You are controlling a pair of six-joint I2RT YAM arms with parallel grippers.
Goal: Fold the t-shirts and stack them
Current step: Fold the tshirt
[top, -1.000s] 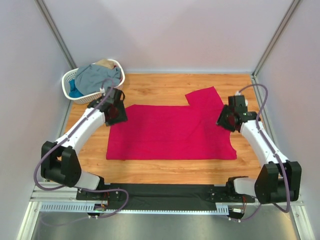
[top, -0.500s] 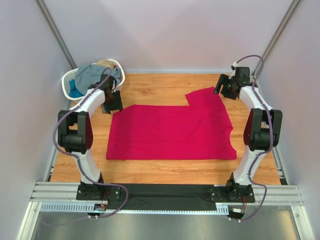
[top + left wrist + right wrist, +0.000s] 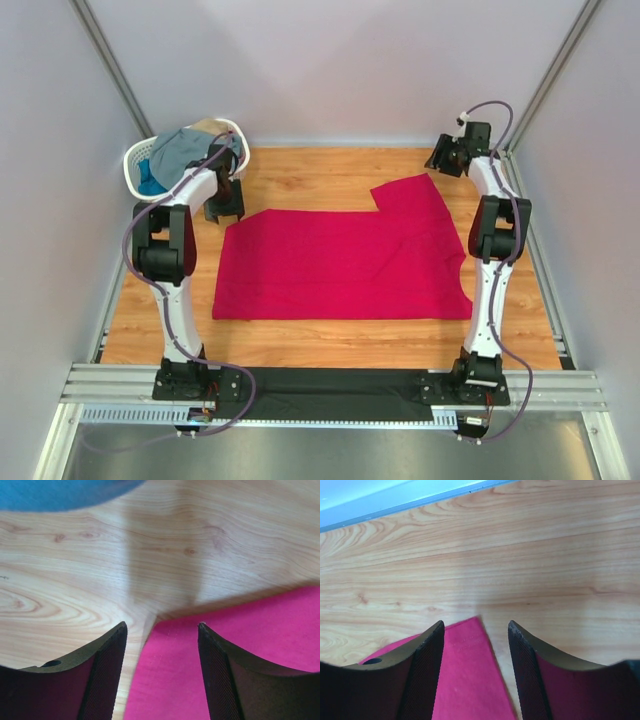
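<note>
A large crimson-pink t-shirt [image 3: 340, 262] lies spread flat on the wooden table, one sleeve pointing to the far right. My left gripper [image 3: 224, 211] is open above the shirt's far left corner [image 3: 165, 625], which lies between the fingers. My right gripper [image 3: 440, 163] is open over the tip of the far right sleeve [image 3: 470, 630]. Both are empty. Grey-blue [image 3: 190, 155], bright blue [image 3: 150, 185] and tan [image 3: 208, 127] t-shirts are heaped in the basket. Blue cloth [image 3: 60, 492] shows at the top of the left wrist view.
A white plastic lattice basket [image 3: 137, 160] stands at the far left corner of the table. White walls close in the back and sides; the back wall's foot [image 3: 395, 502] is close to the right gripper. Bare wood [image 3: 330, 180] lies beyond the shirt.
Both arms have moved from over the shirt's far half to the far edge: the left to the far left corner, the right to the far right sleeve tip. The shirt has not moved.
</note>
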